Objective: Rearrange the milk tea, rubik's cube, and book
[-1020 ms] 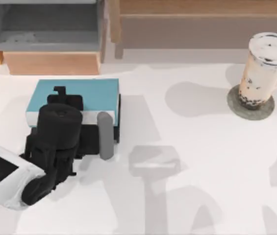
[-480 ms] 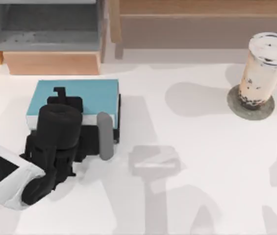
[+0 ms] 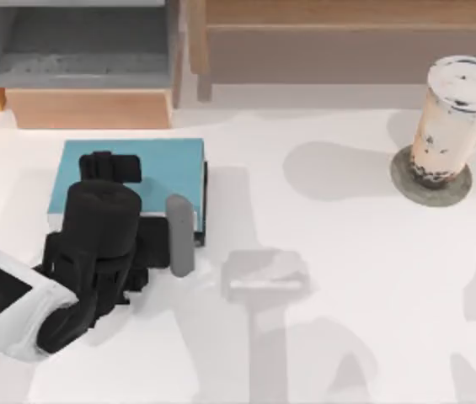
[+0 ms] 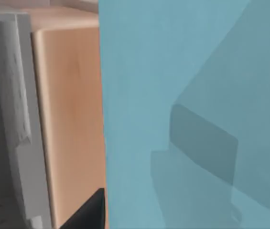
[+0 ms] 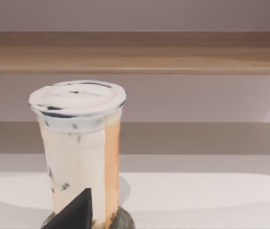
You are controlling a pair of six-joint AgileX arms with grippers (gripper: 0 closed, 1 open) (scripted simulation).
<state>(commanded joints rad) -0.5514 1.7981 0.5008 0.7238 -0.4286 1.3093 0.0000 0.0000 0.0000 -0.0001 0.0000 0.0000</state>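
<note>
You have a white table (image 3: 322,337) spread across the top view, with a wooden and grey shelf unit (image 3: 77,59) along the upper edge. In the left half of that frame lies the book (image 3: 166,168), flat, its light blue face up and a dark edge along its right side; no lettering on it can be read. Your left arm comes in from the lower left corner, its white casing bearing a black panel with part of a red and white mark, too cut off to read. It bends over the book, so the left tool (image 3: 141,215) sits above the book's lower part; whether its fingers are spread or pressed together you cannot tell. In the left wrist view the blue cover (image 4: 192,114) lies beside the wooden shelf side. At the upper right of the top view the milk tea (image 3: 455,118) stands upright on a grey disc (image 3: 406,181), white lid on.
</note>
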